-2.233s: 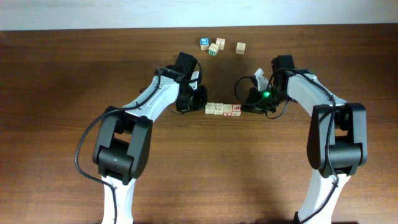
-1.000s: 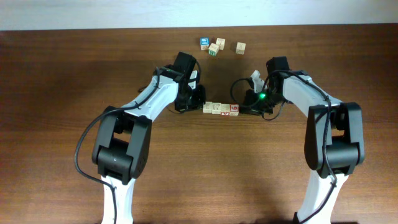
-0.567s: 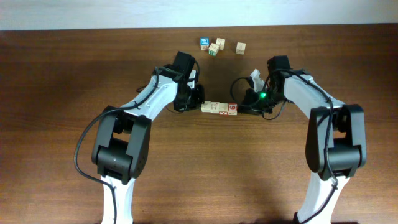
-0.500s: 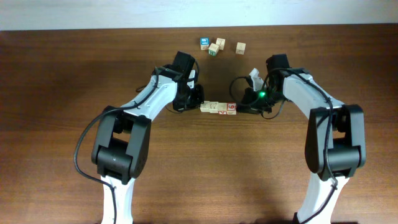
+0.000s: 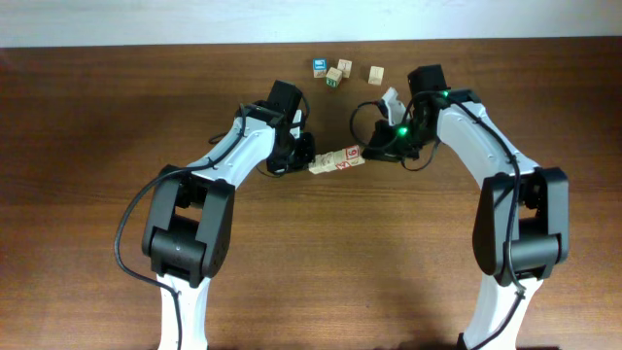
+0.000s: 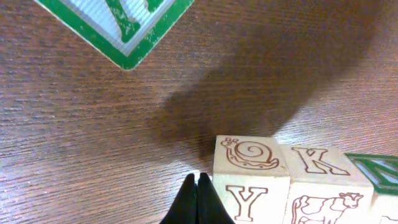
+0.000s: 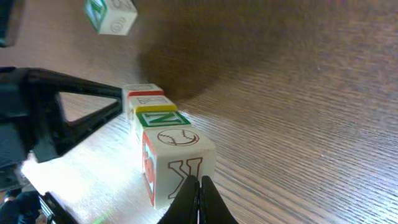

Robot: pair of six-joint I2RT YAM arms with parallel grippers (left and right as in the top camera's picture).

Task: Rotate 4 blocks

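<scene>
Slanted row of four pale wooden alphabet cubes (image 5: 337, 160) held above brown wooden desk (image 5: 97, 146), flanked by left tool (image 6: 198, 200) and right tool (image 7: 200, 200), both pinched fully together, empty.

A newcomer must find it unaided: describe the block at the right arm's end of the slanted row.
Above the brown table, a slanted row of blocks is held between the left arm and the right arm. Take the end block nearest the right arm's shut jaws. It shows a baseball drawing and a red side; its neighbour shows a green N.
</scene>
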